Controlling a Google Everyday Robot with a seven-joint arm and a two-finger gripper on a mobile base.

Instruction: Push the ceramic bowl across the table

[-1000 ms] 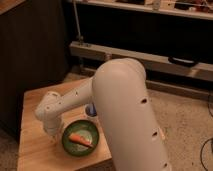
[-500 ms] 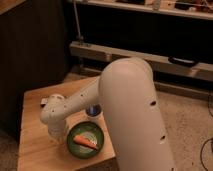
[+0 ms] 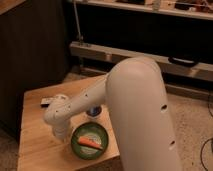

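Arm: I see the big white arm (image 3: pixel 140 115) filling the right and centre of my view, its forearm reaching down and left over the table.
Hand: my hand (image 3: pixel 61 134) sits at the low end of that forearm, down at the tabletop just left of the bowl; only its white wrist housing shows, so I cannot tell whether it is released or clenched.
Bowl: the round, shallow, dark green glossy ceramic bowl (image 3: pixel 90 142) rests on the table near the front right corner, upright, its left rim just beside the hand; I cannot tell whether the two touch.
Bowl contents: an orange carrot-like piece (image 3: pixel 91 143) lies inside the bowl, slanting across its middle.
Table: the small rectangular light-wood table (image 3: pixel 37 145) with plank-grain top carries everything; I see bare wood to the left and in front of the hand.
Cup: a small blue-and-white cup (image 3: pixel 93 111) stands behind the bowl, partly hidden under the forearm.
Bar: a small black-and-white flat bar (image 3: pixel 46 102) lies near the back left of the table, well apart from the bowl.
Background: a dark cabinet (image 3: pixel 30 55) stands at the left, a long metal rail (image 3: pixel 125 54) runs behind, and the floor (image 3: pixel 192 115) is speckled.
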